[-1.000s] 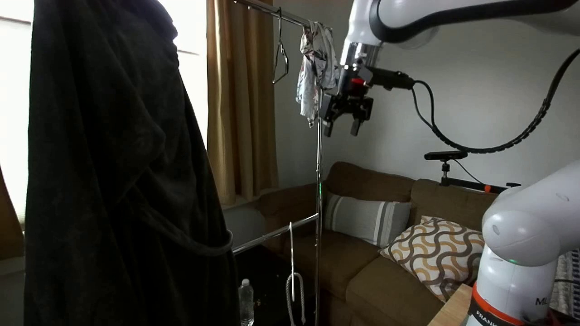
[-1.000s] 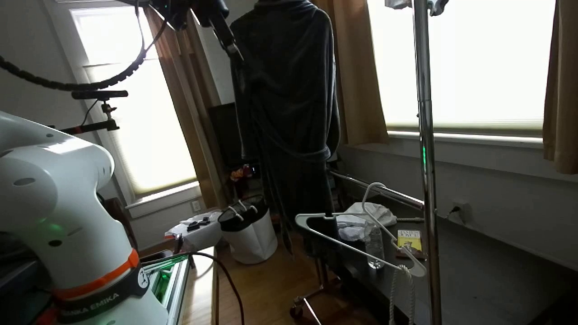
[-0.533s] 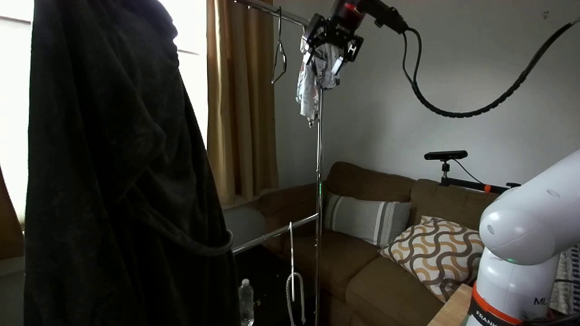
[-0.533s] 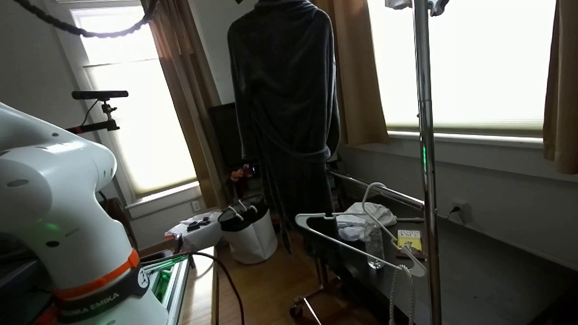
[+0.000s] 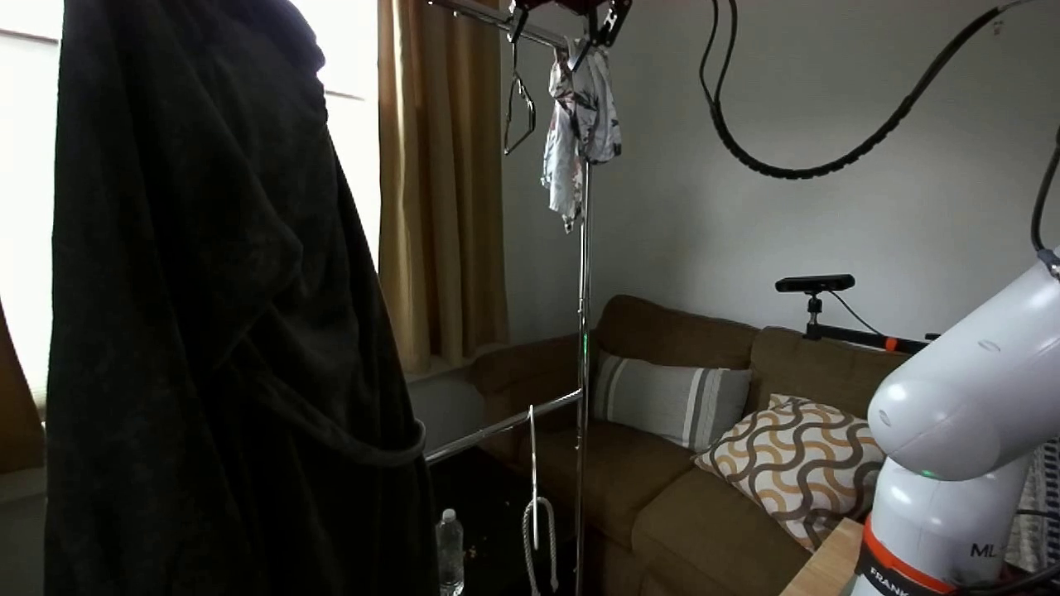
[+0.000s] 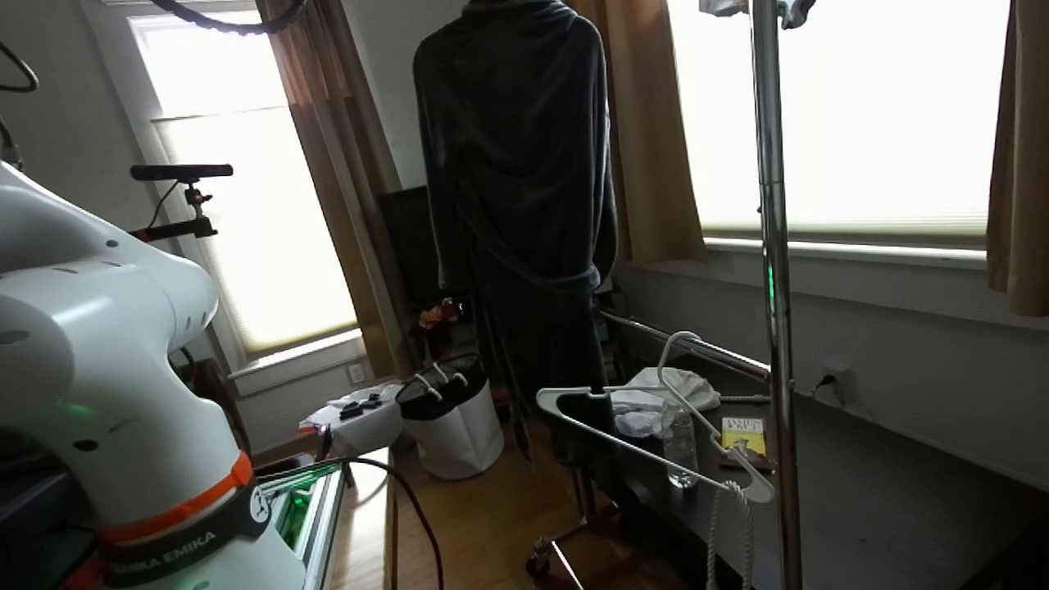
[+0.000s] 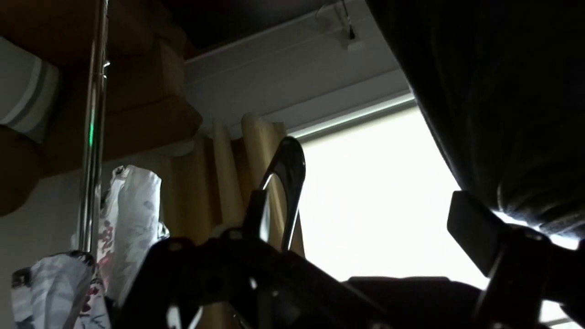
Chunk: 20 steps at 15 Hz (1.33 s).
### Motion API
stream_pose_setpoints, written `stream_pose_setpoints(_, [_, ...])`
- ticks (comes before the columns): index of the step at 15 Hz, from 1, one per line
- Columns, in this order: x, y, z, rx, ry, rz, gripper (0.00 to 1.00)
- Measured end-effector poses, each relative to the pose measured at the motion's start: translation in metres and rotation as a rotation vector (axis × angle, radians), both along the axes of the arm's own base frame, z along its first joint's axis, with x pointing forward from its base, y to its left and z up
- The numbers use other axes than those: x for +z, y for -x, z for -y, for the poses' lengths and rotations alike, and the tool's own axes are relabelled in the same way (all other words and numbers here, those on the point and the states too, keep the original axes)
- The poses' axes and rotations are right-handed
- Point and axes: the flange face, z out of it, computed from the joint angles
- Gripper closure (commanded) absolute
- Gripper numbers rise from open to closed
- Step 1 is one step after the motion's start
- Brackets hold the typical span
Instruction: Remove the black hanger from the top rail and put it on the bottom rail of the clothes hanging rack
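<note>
"Where's the black hanger (image 7: 294,176)?"

"On the top rail (image 5: 472,10), left of the floral cloth (image 5: 571,124)."

"The gripper (image 7: 358,208)?"

"My wrist view shows its fingers (image 7: 475,228) spread wide, gripping nothing, the hanger beside one. My exterior views add the white hanger (image 5: 534,480) on the bottom rail (image 5: 497,430)."

An exterior view's top edge crops the tool (image 5: 546,48).

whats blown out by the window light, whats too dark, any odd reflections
Wrist view: the window is blown out to white, the gripper nearly a silhouette. Both exterior views: the robe is very dark, with only faint folds. All three views: a green glint on the rack post.
</note>
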Motion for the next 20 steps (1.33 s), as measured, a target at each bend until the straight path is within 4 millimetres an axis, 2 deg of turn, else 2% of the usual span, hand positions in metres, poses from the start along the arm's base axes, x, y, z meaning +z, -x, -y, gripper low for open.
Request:
stream_pose_setpoints(2, [-0.003,-0.016,-0.011,-0.101,0.037,0.015,0.00])
stream_pose_setpoints(5, [-0.011,-0.039,-0.012,-0.150,0.061,0.005,0.00])
stream_pose_setpoints(11, [-0.018,-0.054,-0.014,-0.256,0.038,0.039,0.00])
stream_pose_setpoints(12, [-0.021,-0.059,-0.014,-0.276,0.038,0.042,0.03])
stream_pose_setpoints(13, [-0.025,-0.065,-0.014,-0.293,0.039,0.041,0.21])
stream_pose_setpoints(14, [-0.029,-0.071,-0.014,-0.310,0.044,0.042,0.28])
stream_pose_setpoints(15, [-0.033,-0.079,-0.013,-0.328,0.049,0.042,0.29])
stream_pose_setpoints(18, [-0.044,-0.097,-0.010,-0.366,0.072,0.048,0.54])
stream_pose_setpoints(20, [-0.050,-0.104,-0.011,-0.359,0.084,0.039,0.68])
